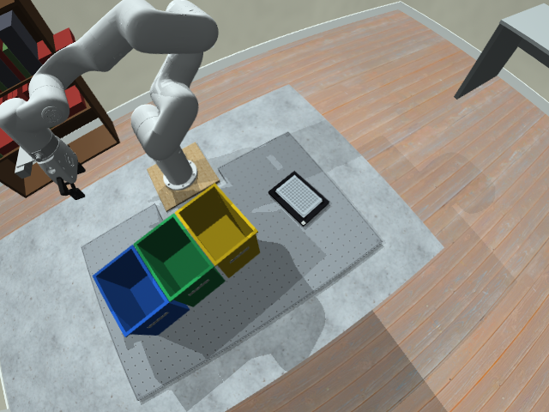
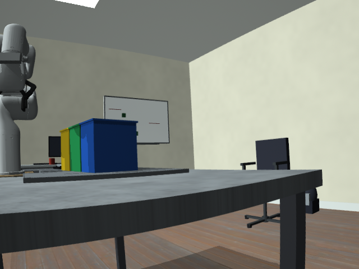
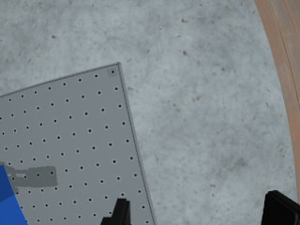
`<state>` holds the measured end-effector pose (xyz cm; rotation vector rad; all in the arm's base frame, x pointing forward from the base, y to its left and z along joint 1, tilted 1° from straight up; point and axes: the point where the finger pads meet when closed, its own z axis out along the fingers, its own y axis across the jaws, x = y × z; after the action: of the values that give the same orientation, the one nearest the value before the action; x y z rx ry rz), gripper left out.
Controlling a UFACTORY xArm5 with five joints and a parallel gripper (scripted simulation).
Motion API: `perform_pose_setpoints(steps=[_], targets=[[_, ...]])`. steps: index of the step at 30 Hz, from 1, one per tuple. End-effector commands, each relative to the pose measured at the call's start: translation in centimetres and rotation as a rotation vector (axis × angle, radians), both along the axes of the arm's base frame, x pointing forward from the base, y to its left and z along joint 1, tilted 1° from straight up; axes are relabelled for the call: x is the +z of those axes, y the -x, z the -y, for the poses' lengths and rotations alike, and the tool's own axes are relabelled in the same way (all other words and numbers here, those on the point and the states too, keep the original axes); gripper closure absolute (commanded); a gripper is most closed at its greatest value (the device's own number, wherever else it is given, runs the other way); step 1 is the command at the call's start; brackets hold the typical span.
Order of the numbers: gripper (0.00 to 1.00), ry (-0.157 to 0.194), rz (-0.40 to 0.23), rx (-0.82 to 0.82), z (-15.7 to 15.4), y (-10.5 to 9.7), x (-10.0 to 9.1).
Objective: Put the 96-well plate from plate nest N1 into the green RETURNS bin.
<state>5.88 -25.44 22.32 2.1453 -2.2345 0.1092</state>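
The white 96-well plate (image 1: 298,195) lies in the black plate nest (image 1: 298,197) on the right part of the perforated board. The green bin (image 1: 177,260) stands upright between the blue bin (image 1: 131,289) and the yellow bin (image 1: 218,226); all three also show in the exterior view, the green one (image 2: 74,147) mostly hidden behind the blue one (image 2: 108,145). My gripper (image 1: 71,190) is open and empty, high up at the far left, well away from plate and bins. In the wrist view its fingers hang over the table top by the board's corner.
The arm's base (image 1: 178,173) stands on a cork square behind the yellow bin. A bookshelf (image 1: 39,93) stands behind the gripper at the far left. The perforated board (image 1: 230,261) ends in edges near the table's front.
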Motion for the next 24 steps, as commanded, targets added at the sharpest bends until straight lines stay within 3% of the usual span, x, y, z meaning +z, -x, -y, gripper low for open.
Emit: perform_pose_setpoints(steps=[1, 17, 24], targets=[[0.00, 0.003, 0.001, 0.000, 0.1, 0.0, 0.1], [0.00, 0.003, 0.001, 0.000, 0.1, 0.0, 0.1], [0.00, -0.001, -0.004, 0.167, 0.2, -3.4, 0.9]])
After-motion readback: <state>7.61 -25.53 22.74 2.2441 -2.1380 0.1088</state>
